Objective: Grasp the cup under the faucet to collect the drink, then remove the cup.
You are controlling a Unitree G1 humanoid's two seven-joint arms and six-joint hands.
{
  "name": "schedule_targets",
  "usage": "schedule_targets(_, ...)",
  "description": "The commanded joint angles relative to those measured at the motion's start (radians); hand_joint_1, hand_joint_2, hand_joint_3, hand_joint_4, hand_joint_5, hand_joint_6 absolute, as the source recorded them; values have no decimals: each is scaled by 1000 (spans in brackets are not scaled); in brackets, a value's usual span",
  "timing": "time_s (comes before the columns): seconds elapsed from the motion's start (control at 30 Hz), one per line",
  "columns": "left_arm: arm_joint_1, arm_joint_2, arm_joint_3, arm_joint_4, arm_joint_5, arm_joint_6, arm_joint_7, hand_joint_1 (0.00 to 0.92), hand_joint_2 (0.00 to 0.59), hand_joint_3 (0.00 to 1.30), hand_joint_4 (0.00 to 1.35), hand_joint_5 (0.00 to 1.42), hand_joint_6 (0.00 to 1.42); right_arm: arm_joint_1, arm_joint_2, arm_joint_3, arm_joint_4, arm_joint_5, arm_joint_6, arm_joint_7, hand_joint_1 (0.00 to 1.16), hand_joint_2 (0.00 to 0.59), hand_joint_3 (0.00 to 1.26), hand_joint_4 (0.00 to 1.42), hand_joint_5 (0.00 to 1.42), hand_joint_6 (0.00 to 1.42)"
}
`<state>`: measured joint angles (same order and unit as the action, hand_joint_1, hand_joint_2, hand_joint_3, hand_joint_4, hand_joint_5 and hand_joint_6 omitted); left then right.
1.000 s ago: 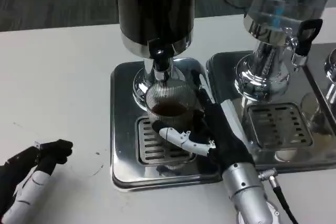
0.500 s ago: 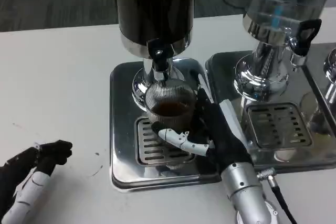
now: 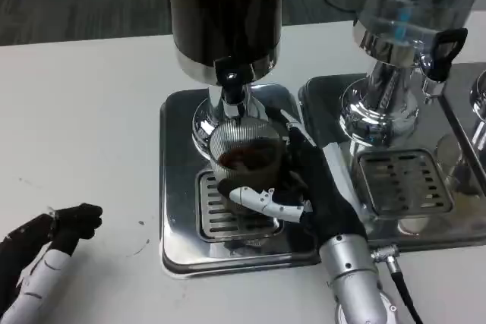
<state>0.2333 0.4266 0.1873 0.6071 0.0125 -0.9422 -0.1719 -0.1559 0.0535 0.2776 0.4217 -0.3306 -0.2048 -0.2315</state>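
Note:
A ribbed clear cup (image 3: pixel 244 153) with dark drink in it stands on the drip grate (image 3: pixel 216 210) right below the black faucet (image 3: pixel 233 89) of the dark drink dispenser (image 3: pixel 224 13). My right hand (image 3: pixel 307 187) grips the cup from its right side, thumb wrapped across the front and fingers behind it. Low at the left, my left hand (image 3: pixel 45 248) hovers over the white table, holding nothing, its fingers curled in.
The dispenser stands on a steel drip tray (image 3: pixel 176 180). A second dispenser with a clear tank (image 3: pixel 402 28) and its own tray (image 3: pixel 448 210) stands to the right. Open white table (image 3: pixel 83 127) lies to the left.
The view has stayed the same. My right hand has closed tighter on the cup. The left hand has barely moved.

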Motion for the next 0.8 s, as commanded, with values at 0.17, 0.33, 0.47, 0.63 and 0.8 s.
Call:
schedule_targets(0.17, 11, 1, 7, -17, 19, -7, 17, 0, 162, 463, 435, 437, 347, 43, 12, 6, 39, -14, 30, -30, 939, 173, 307, 558, 707, 1092)
schedule_targets(0.33, 10, 3, 6, -16, 20, -7, 19, 0, 161, 463, 435, 433, 346, 41, 11, 9, 42, -20, 27, -41, 946, 164, 387, 593, 754, 1144)
schedule_targets(0.47, 7, 4, 4, -16, 21, -7, 17, 0, 161, 463, 435, 432, 345, 41, 11, 9, 45, -19, 24, -50, 953, 165, 438, 610, 771, 1159)
schedule_targets(0.63, 6, 1, 3, -17, 20, -6, 18, 0, 161, 463, 435, 432, 345, 42, 10, 6, 42, -14, 21, -53, 948, 165, 463, 610, 771, 1171)
schedule_targets(0.8, 7, -1, 2, -16, 18, -8, 16, 0, 161, 463, 435, 432, 345, 46, 4, 11, 29, -29, 11, -69, 946, 169, 468, 610, 771, 1172)
